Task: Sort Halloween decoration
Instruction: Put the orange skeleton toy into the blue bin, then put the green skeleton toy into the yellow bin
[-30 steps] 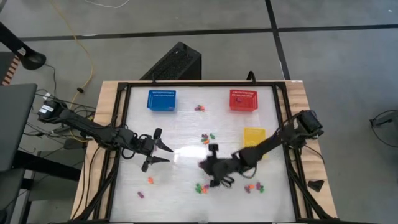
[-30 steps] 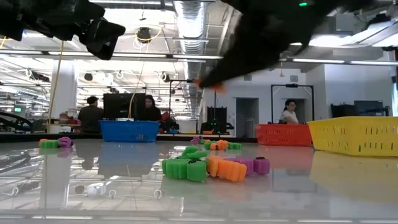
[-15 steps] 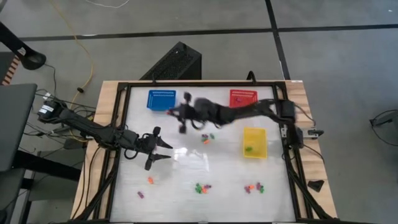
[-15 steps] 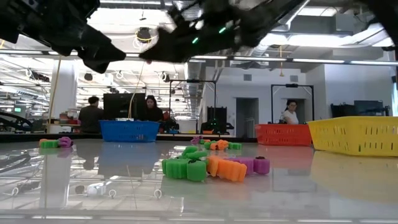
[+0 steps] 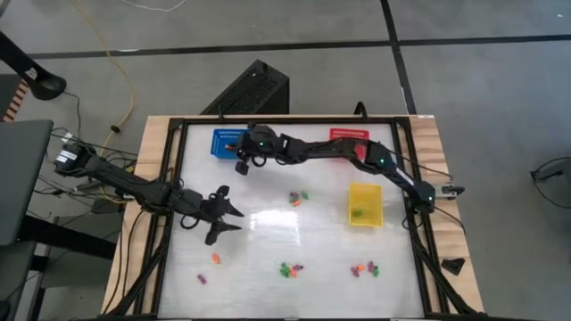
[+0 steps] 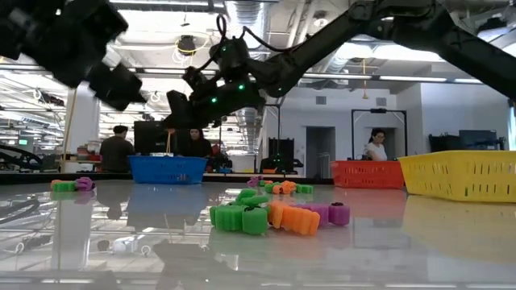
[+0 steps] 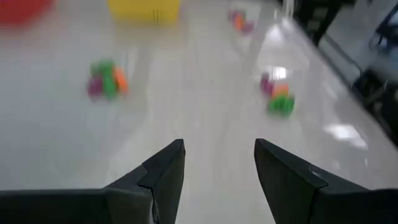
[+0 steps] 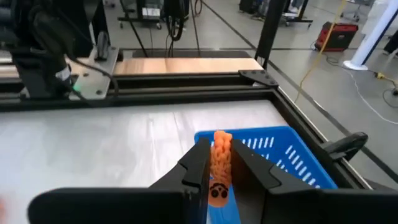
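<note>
Right wrist view shows the right tool (image 8: pixel 219 163) pinching a small orange ribbed trinket (image 8: pixel 219 157) directly above the blue mesh basket (image 8: pixel 283 158). A second ago this tool was low near the worktop's centre among the scattered pieces; it has since swung across to the eleven o'clock area, so a drop into that basket looks imminent. The left tool (image 5: pixel 225 215) hangs at nine o'clock, its fingers spread and empty. Remaining tiny orange, purple and green trinkets (image 5: pixel 290 268) lie in clusters toward six o'clock. The glossy white worktop (image 5: pixel 268 232) also carries a red mesh basket (image 5: pixel 349 143) and a yellow mesh basket (image 5: pixel 364 204). Beyond, seated people (image 6: pixel 118 148) occupy a bright workshop.
</note>
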